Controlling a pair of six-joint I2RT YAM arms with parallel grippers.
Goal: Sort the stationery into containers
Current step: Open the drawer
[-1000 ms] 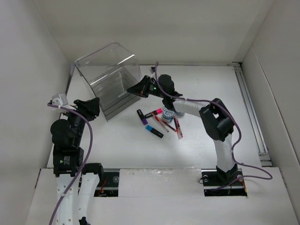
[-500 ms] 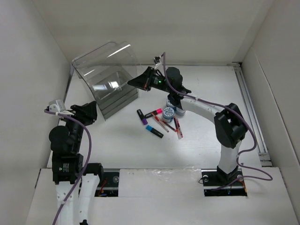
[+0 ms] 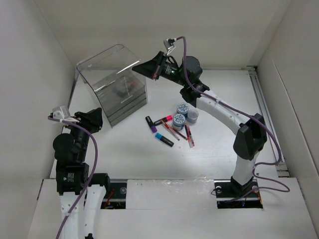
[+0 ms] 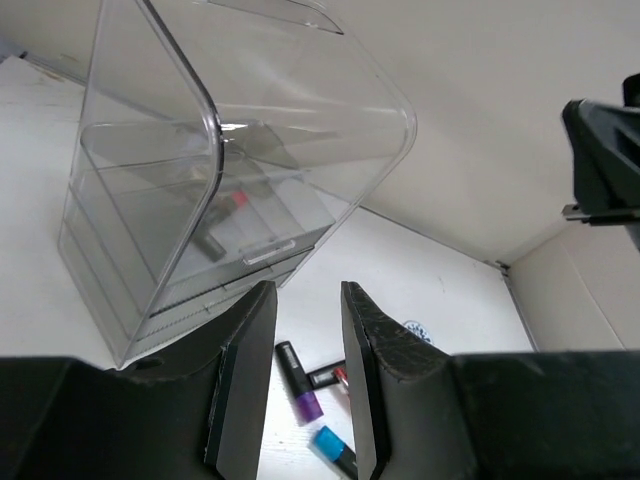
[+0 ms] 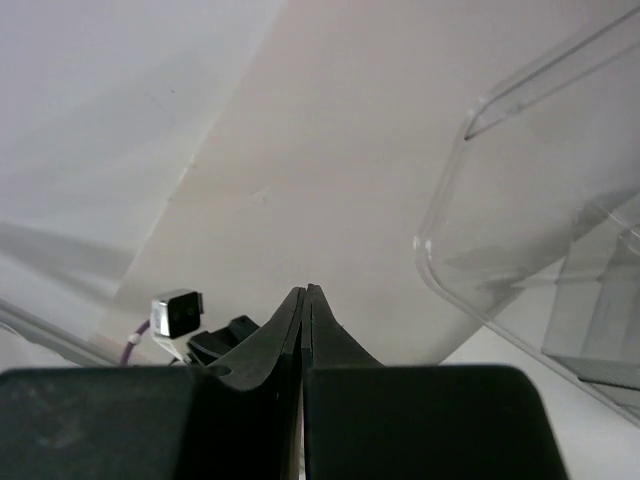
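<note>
When reaching for the next piece, lower right end effector [image 3: 138, 70] from beside the lid of the organizer [image 3: 112, 82] toward the pile on the counter [image 3: 124, 154]; at present pinched closed, gripping nothing. Judged best: open before descending, then take an outlier first, e.g. blue-capped marker [image 3: 163, 139], lying apart from the crossed pens; close across its barrel, without nudging the rolls. Leave left end effector [image 4: 305, 300], partly open and empty, near organizer's front corner, clear of that path.

Counted on counter, near organizer:
- three markers, namely blue-capped marker, purple-capped marker [image 3: 149, 123] and pink-capped marker [image 3: 165, 120];
- red pens [image 3: 189, 135], apparently three, overlapping, count unsure;
- rolls [image 3: 182, 108], apparently three.

Inside organizer: no piece seen, only reflections in the wall.
</note>
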